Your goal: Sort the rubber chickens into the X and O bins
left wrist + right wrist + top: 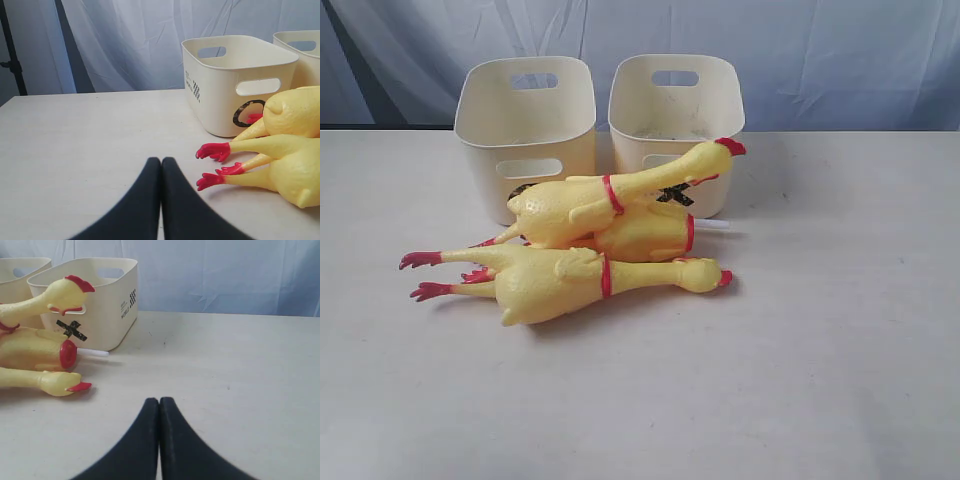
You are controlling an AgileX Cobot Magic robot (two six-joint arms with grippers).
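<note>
Three yellow rubber chickens lie piled on the table in front of the bins. The top one (565, 205) leans its red-combed head against the X bin (675, 120). A second chicken (650, 238) lies under it, and a third (550, 285) lies nearest the front, head to the right. The O bin (525, 130) stands left of the X bin, both upright; the chickens partly cover their marks. My left gripper (161, 161) is shut and empty, well away from the red feet (215, 150). My right gripper (159, 401) is shut and empty, apart from the front chicken's head (57, 382). Neither gripper shows in the exterior view.
The pale table (820, 350) stretches wide around the pile. A light curtain (840, 60) hangs behind the bins. A thin white stick (92, 353) lies by the X bin's base.
</note>
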